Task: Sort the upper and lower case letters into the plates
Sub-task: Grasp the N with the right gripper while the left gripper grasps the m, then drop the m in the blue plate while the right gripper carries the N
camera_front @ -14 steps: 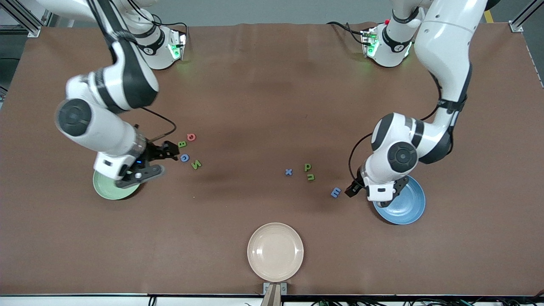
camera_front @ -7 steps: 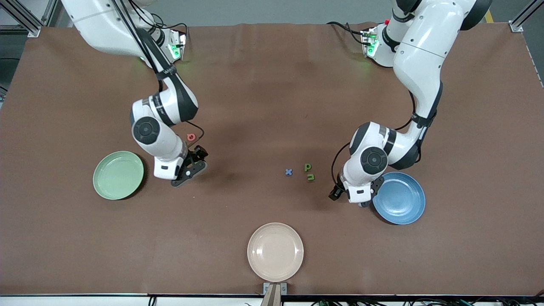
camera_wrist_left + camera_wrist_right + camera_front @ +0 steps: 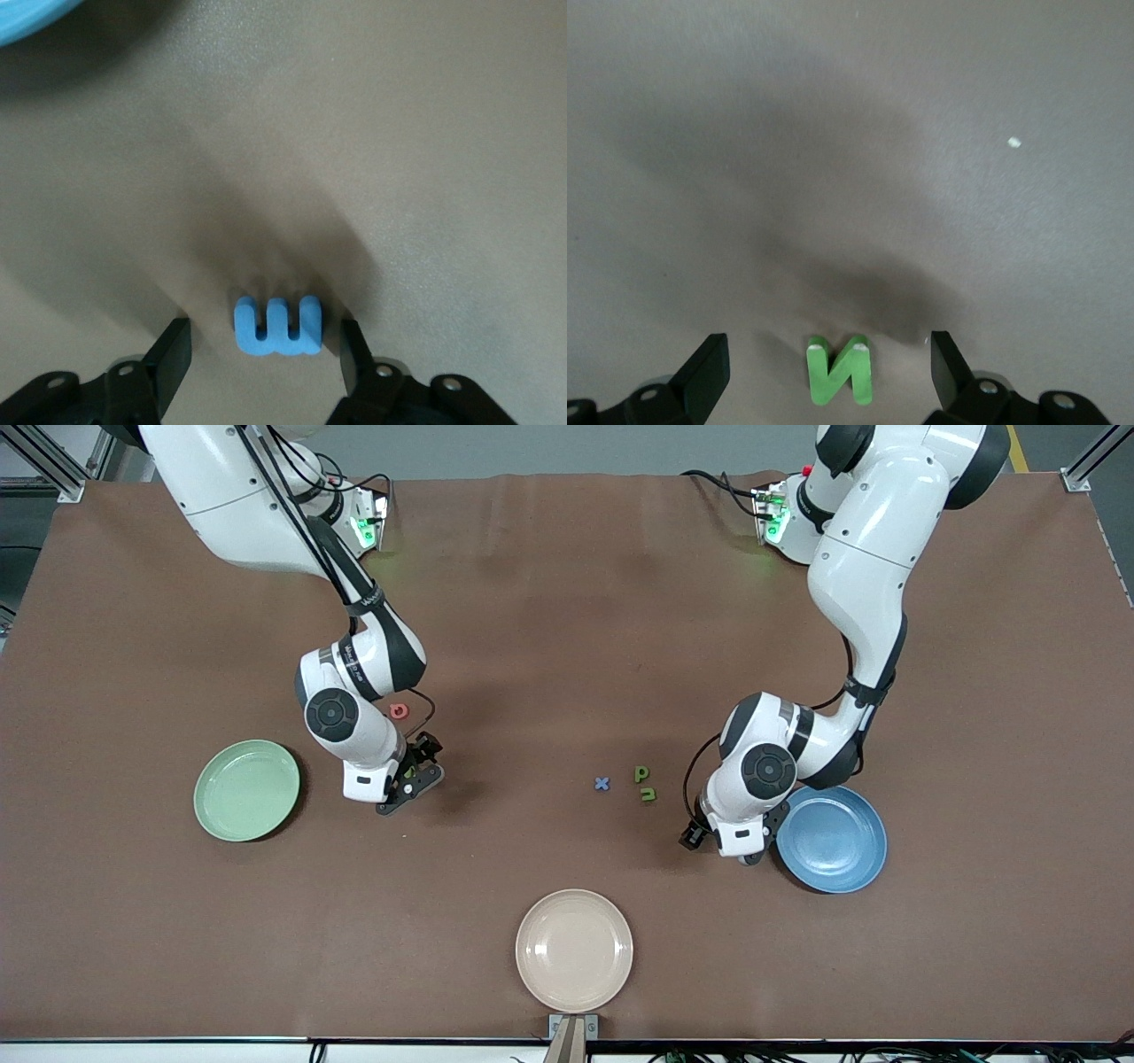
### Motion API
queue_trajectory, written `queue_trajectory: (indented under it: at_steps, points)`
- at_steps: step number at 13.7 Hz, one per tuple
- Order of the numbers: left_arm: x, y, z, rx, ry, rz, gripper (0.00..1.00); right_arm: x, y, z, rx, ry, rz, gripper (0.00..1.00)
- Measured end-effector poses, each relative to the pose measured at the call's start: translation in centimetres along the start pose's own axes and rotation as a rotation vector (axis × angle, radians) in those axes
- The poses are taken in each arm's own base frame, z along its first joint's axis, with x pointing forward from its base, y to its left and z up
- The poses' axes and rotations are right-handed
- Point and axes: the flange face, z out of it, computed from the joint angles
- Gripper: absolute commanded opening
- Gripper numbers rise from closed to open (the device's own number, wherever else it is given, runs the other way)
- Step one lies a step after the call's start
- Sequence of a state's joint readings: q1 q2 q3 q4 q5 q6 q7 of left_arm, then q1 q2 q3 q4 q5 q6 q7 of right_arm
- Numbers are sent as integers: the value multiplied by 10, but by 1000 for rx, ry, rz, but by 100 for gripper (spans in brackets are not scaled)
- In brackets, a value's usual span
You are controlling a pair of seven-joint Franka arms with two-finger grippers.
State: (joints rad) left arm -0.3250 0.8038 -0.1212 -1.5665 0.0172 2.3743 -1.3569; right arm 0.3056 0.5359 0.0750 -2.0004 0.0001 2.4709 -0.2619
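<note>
In the left wrist view a blue letter (image 3: 276,326) lies flat on the brown table between the fingers of my left gripper (image 3: 265,347), with a gap on each side; the jaws are open. In the front view this gripper (image 3: 749,855) is low beside the blue plate (image 3: 842,841) and hides that letter. My right gripper (image 3: 828,359) is open around a green N (image 3: 840,369) without touching it. In the front view it (image 3: 409,784) stands beside the pale green plate (image 3: 247,790). A red letter (image 3: 400,710), a blue x (image 3: 601,783), a green p (image 3: 640,774) and a green u (image 3: 648,794) lie loose.
A beige plate (image 3: 574,950) sits near the table's front edge, midway between the arms. The blue plate's rim (image 3: 27,16) shows in a corner of the left wrist view. The right arm's forearm hides the table beside the red letter.
Both arms have swung from over their plates toward the table's middle and come down over letters. The left gripper's fingers have drawn closer together around the blue letter.
</note>
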Motion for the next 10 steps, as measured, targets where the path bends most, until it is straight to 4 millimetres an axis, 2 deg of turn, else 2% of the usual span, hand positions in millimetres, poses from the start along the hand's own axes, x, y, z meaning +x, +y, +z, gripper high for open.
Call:
queue_trajectory:
  at_steps: [1,3,4,5,6,8,10]
  points:
    - [0,1,-2,-4,1,0,46,-4,-1,4,3,-11,0,100]
    - [1,2,-4,-6,2,-1,20,-12,-3,13,9,-34,0,98]
    - [2,4,-6,-10,4,-1,9,-15,-3,16,10,-40,0,91]
    - [3,4,-6,-10,5,-1,2,-15,-3,16,9,-39,1,79]
    - [3,4,-6,-10,9,8,1,-15,-2,16,8,-38,1,67]
    - [12,6,-12,-10,53,55,1,-14,1,13,2,-32,4,49]
    - [33,6,-35,33,124,117,1,-13,0,9,2,-29,1,35]
